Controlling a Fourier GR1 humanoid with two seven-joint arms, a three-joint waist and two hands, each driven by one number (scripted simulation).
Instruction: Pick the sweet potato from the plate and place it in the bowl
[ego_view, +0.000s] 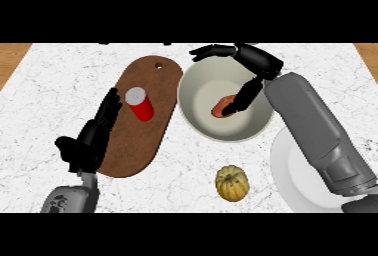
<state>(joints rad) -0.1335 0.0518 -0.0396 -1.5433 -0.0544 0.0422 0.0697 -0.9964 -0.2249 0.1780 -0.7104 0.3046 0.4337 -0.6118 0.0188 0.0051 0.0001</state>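
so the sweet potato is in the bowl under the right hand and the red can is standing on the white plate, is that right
Not quite. In the head view the red can lies on the brown cutting board, not the white plate. The sweet potato is in the bowl under the right hand.

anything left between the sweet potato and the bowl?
Nothing visible. The sweet potato is already inside the bowl, with the right robot hand over it. The squash and can lie outside.

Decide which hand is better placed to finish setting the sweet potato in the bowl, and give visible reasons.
The right hand: it reaches over the bowl, fingers at the sweet potato inside. The left hand rests open beside the cutting board.
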